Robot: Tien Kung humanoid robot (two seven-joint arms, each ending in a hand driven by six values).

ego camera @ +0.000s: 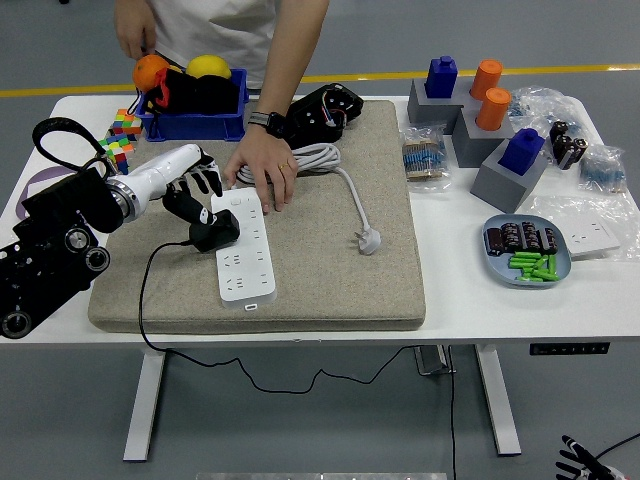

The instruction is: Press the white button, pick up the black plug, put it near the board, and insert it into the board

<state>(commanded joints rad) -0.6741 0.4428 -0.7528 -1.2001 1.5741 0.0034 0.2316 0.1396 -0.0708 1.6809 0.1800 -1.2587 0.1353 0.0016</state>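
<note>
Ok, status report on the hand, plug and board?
Left robot hand open above black plug. Plug on power strip. Person's hand on strip's far end.

1 head view looks forward and down from high on the robot's side, taking in the whole white rectangular counter (330,310), its near edge low in the frame, grey floor below, and a person's torso (215,30) at top centre.
</note>
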